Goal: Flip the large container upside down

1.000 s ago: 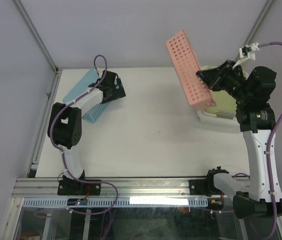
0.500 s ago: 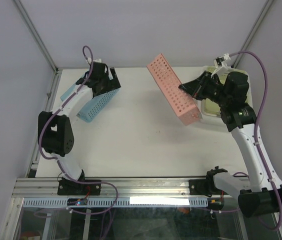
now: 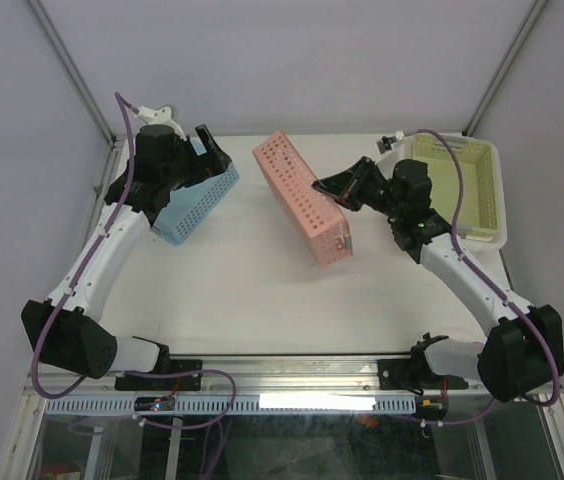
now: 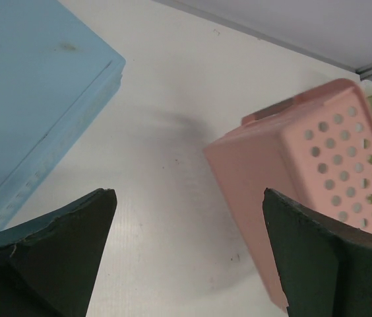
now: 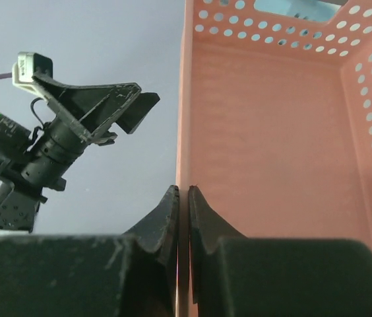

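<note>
My right claw [image 5: 181, 195] is pinched shut on one thin long wall of the pink basket [image 3: 300, 205], the large container, fingers on either side of its rim. The basket hangs tilted over the middle of the white table [image 3: 262, 290], one perforated side turned up and its open mouth facing my right arm. I cannot tell whether its lower end touches the surface. There is bare table in front of it and to its left. On its right the yellow-green basket [image 3: 472, 185] sits near the table's right edge, and my right arm fills the space between them.

All three baskets are rigid plastic, rectangular, punched with rows of holes. The pink floor is smooth and solid.

My left claw [image 4: 186, 205] stands wide open, holding nothing, just beside the blue basket [image 3: 194, 208] at the left rear.

From above, the spacing of the baskets is plain. My right wrist view shows the grip and the pink interior. My left wrist view shows the pink basket's underside and a sliver of yellow-green behind it.
</note>
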You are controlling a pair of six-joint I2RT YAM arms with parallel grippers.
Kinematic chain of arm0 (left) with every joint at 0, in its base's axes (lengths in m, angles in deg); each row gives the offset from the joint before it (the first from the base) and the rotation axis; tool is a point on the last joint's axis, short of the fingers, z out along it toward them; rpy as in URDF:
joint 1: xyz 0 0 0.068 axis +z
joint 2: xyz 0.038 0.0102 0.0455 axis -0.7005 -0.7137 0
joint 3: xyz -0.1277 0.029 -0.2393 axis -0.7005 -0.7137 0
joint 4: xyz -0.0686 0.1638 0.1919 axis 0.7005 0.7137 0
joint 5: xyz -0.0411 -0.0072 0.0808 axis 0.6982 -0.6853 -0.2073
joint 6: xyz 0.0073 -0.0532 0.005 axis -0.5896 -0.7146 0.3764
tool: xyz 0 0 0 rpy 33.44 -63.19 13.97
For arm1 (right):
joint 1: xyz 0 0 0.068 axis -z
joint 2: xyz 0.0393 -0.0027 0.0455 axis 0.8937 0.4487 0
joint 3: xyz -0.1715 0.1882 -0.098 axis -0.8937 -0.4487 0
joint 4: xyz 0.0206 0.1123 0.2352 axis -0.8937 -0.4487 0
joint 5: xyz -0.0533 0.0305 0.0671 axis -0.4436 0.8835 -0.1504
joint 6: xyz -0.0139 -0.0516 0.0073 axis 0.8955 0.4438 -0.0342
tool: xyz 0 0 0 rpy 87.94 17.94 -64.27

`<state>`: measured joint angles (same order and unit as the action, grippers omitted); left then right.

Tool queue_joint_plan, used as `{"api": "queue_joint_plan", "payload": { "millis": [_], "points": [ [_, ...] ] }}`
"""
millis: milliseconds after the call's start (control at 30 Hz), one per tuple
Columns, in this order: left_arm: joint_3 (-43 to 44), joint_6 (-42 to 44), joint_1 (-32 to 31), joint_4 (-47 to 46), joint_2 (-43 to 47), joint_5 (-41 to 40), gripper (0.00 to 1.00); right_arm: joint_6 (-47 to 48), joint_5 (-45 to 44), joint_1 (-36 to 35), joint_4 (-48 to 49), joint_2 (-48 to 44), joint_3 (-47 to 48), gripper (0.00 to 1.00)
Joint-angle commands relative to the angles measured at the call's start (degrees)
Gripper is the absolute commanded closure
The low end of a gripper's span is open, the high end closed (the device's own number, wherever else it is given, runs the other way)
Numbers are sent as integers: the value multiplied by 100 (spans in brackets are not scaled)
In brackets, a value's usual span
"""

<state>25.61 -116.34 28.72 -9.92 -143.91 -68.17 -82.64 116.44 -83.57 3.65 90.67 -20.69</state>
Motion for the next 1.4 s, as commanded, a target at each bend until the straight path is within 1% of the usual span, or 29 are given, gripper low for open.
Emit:
{"api": "queue_joint_plan", "payload": {
  "millis": [0, 167, 333, 467, 633, 867, 900, 1000, 1067, 1100, 1167, 1200, 1300, 1333, 1367],
  "points": [
    [-48, -139, -11, -80, 549, 261, 1, -1312, -631, -554, 2089, 418, -31, 100],
    [-20, -111, -7, 77, 791, 276, 1, -2547, -1234, -778, 3234, 1224, -119, 100],
    [-43, -61, -7, 179, 881, 299, 1, -3774, -1939, -891, 4135, 1757, -503, 100],
    [-67, -47, -10, 199, 862, 321, 1, -4409, -2540, -1011, 4147, 1909, -861, 100],
    [-56, -30, -10, 196, 815, 398, 1, -4686, -3050, -1032, 4066, 1775, -1417, 100],
    [-121, -47, -9, 188, 721, 488, 1, -4959, -3500, -967, 3784, 1479, -2218, 100],
    [-139, -55, -15, 192, 714, 509, 1, -4938, -3506, -947, 3761, 1447, -2299, 99],
    [-192, -73, -21, 160, 689, 560, 1, -4698, -3501, -922, 3466, 1320, -2321, 76],
    [-214, -84, -16, 133, 676, 586, 1, -4475, -3495, -926, 3093, 1212, -2219, 62],
    [-225, -95, -18, 124, 664, 594, 1, -4375, -3500, -929, 2899, 1148, -2175, 57],
    [-238, -100, -17, 105, 654, 634, 1, -4176, -3548, -930, 2525, 1044, -2082, 49],
    [-247, -101, -17, 98, 646, 647, 1, -4112, -3560, -930, 2334, 983, -2045, 47],
    [-256, -100, -29, 82, 638, 697, 1, -4112, -3560, -935, 1616, 786, -1882, 47],
    [-260, -100, -28, 78, 625, 708, 1, -3623, -3752, -945, 1237, 720, -1785, 32],
    [-280, -100, -30, 74, 613, 714, 1, -3447, -3877, -971, 868, 651, -1664, 28]
  ]
}}
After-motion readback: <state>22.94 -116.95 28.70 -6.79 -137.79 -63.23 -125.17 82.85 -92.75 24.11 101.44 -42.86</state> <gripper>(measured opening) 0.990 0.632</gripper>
